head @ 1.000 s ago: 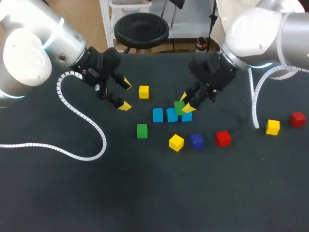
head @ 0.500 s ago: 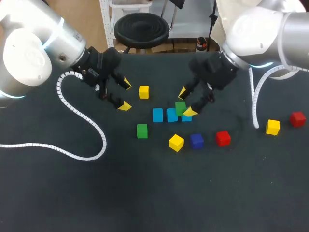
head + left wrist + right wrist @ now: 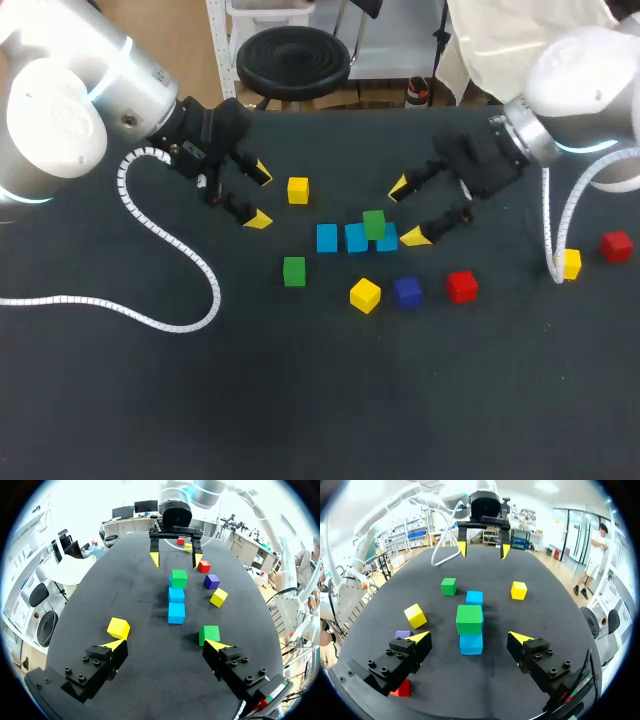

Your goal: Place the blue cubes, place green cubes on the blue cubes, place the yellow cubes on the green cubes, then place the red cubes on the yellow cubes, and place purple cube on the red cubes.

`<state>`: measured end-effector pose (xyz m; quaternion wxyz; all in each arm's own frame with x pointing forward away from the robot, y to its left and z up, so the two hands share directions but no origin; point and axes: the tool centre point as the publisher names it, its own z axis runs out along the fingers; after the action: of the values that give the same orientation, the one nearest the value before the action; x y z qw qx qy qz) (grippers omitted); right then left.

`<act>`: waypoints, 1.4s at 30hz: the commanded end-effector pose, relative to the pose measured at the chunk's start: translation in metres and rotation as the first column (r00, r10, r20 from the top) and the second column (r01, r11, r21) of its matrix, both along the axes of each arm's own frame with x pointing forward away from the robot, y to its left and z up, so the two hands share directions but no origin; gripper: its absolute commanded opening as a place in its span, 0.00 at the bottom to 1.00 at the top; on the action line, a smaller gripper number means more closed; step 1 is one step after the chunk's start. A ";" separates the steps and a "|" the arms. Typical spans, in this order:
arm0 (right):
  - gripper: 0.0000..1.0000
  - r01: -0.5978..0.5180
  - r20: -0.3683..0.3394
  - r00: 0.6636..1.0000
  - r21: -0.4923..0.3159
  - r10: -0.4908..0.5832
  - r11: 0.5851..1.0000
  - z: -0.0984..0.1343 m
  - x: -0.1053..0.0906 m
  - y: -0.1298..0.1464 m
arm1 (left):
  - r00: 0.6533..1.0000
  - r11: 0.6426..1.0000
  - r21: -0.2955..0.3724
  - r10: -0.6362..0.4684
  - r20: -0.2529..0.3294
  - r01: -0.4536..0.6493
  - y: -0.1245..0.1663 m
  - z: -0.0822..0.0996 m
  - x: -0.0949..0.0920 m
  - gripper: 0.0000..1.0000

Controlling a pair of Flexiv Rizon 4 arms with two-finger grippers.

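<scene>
Three blue cubes (image 3: 327, 238) lie in a row at the table's middle. One green cube (image 3: 374, 224) rests on top of the row's right end; in the right wrist view this green cube (image 3: 469, 619) sits on a blue cube (image 3: 471, 644). My right gripper (image 3: 407, 212) stands open just right of it, fingers apart and touching nothing. A second green cube (image 3: 294, 271) lies loose in front of the row. My left gripper (image 3: 260, 196) hangs open and empty to the left, near a yellow cube (image 3: 298, 190).
In front of the row lie a yellow cube (image 3: 365, 295), a purple cube (image 3: 407, 291) and a red cube (image 3: 461, 286). Another yellow cube (image 3: 567, 264) and red cube (image 3: 617, 245) sit at the far right. A white cable (image 3: 170, 250) trails over the table's left.
My right gripper opened, let go of the green cube on the blue cubes, and drew back to the right. The left arm kept still.
</scene>
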<state>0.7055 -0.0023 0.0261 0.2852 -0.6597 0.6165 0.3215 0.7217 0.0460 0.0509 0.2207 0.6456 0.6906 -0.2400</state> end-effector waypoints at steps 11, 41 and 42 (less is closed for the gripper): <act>1.00 -0.012 0.040 0.999 0.020 0.011 1.000 0.021 0.001 -0.006 | 1.000 1.000 -0.001 -0.003 -0.001 0.003 0.001 0.000 0.001 1.00; 1.00 -0.002 0.048 0.999 0.036 0.000 0.999 0.025 0.002 -0.009 | 0.991 0.994 0.109 -0.009 0.130 -0.005 0.016 -0.002 -0.067 1.00; 1.00 -0.002 0.048 0.999 0.036 0.000 0.999 0.025 0.002 -0.009 | 0.991 0.995 0.104 -0.027 0.128 0.014 0.014 -0.007 -0.066 1.00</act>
<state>0.7084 -0.0104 0.0505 0.3105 -0.6626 0.6032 0.3173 0.6682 0.0580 0.0551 0.1996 0.6805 0.6847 -0.1680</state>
